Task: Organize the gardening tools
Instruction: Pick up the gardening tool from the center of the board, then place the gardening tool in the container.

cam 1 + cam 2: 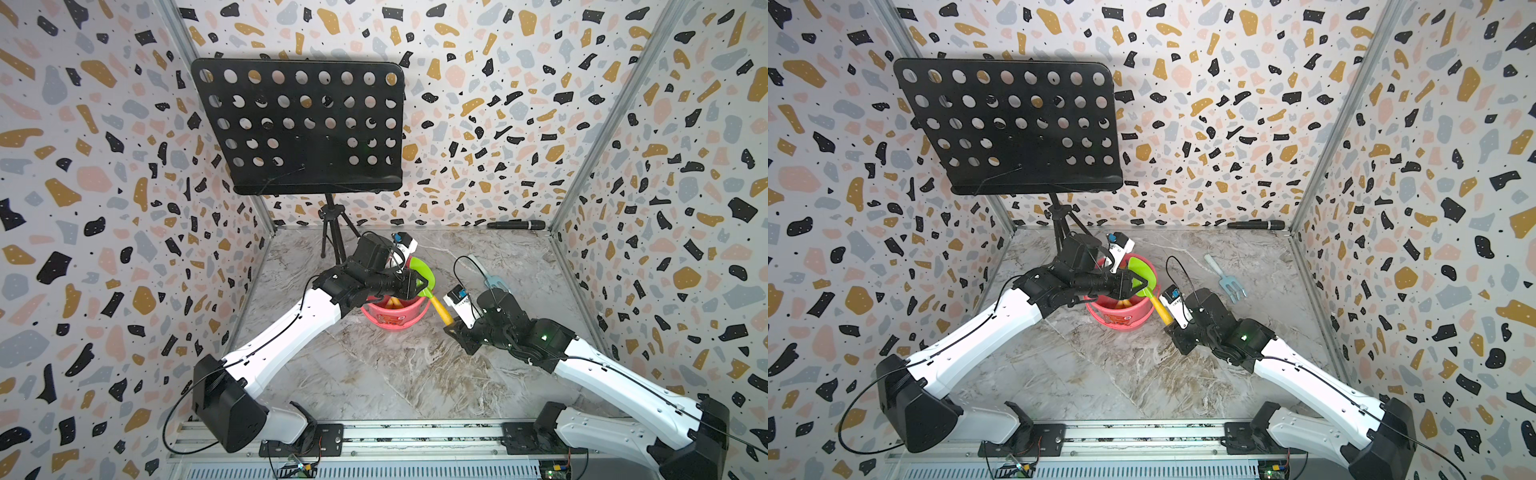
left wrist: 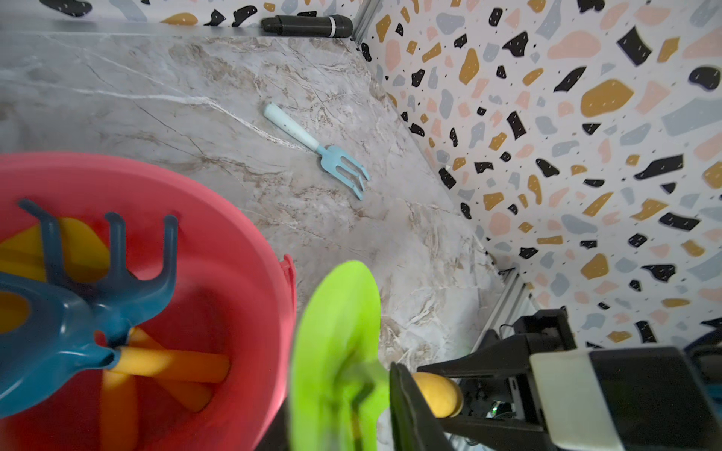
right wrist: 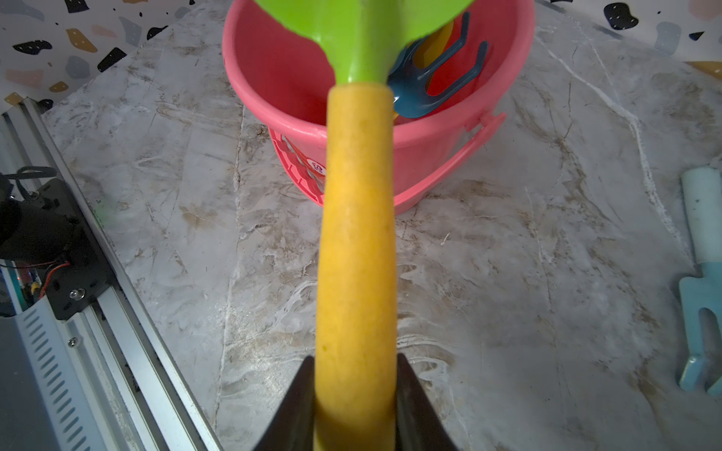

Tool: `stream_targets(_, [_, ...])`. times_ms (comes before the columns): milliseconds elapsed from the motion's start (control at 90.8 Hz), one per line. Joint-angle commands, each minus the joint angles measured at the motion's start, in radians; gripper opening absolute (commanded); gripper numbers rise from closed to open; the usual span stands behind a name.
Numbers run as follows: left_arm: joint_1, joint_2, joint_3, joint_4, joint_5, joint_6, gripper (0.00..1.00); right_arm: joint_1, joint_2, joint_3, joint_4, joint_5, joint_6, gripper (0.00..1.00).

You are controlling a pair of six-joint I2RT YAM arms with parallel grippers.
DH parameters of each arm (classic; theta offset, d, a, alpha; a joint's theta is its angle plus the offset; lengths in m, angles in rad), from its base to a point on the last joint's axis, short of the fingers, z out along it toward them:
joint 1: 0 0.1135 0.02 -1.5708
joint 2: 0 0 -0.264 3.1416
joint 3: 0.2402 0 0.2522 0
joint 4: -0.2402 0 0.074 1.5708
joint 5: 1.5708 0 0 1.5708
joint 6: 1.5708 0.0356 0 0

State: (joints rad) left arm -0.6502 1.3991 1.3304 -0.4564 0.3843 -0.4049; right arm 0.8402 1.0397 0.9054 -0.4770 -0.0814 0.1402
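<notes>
Nearly done: the right claw [image 3: 355, 361] is clamped on the yellow-orange handle of the green spade [image 3: 357, 195], whose blade is poised over the rim of the pink bucket [image 3: 429, 156] in the middle of the counter [image 1: 395, 374]. The left claw [image 1: 1140, 286] sits at the spade's neck, jaws narrowed; whether it grips cannot be told. Inside the bucket stand blue rakes [image 2: 109, 304] and a yellow shovel [image 2: 78, 250]. One pale-blue rake [image 2: 332, 160] lies loose toward the counter's right edge, apparently the last to collect.
</notes>
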Motion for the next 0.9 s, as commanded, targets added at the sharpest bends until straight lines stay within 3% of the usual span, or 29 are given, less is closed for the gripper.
stream_targets(0, [-0.003,-0.013,0.015,0.027,-0.012,0.013,0.17,0.006,-0.013,0.04,0.025,0.019,-0.006,0.0])
stream_targets(66, [-0.003,-0.024,0.014,0.03,-0.04,0.023,0.06,0.005,-0.006,0.042,0.023,0.033,0.006,0.01])
stream_targets(110, [-0.003,-0.032,0.011,0.039,-0.059,0.028,0.0,0.005,-0.001,0.047,0.019,0.054,0.02,0.14])
stream_targets(264, [-0.002,-0.065,0.016,0.057,-0.138,0.063,0.0,0.005,0.026,0.083,-0.019,0.141,0.062,0.65])
stream_targets(396, [-0.002,-0.104,0.035,0.046,-0.246,0.114,0.0,-0.004,0.051,0.127,-0.051,0.213,0.079,0.88])
stream_targets(562, [0.0,-0.159,0.034,0.074,-0.387,0.179,0.0,-0.084,0.08,0.165,-0.06,0.24,0.127,0.99])
stream_targets(892, [0.034,-0.18,-0.015,0.163,-0.621,0.294,0.0,-0.348,0.348,0.352,-0.084,0.173,0.213,0.98])
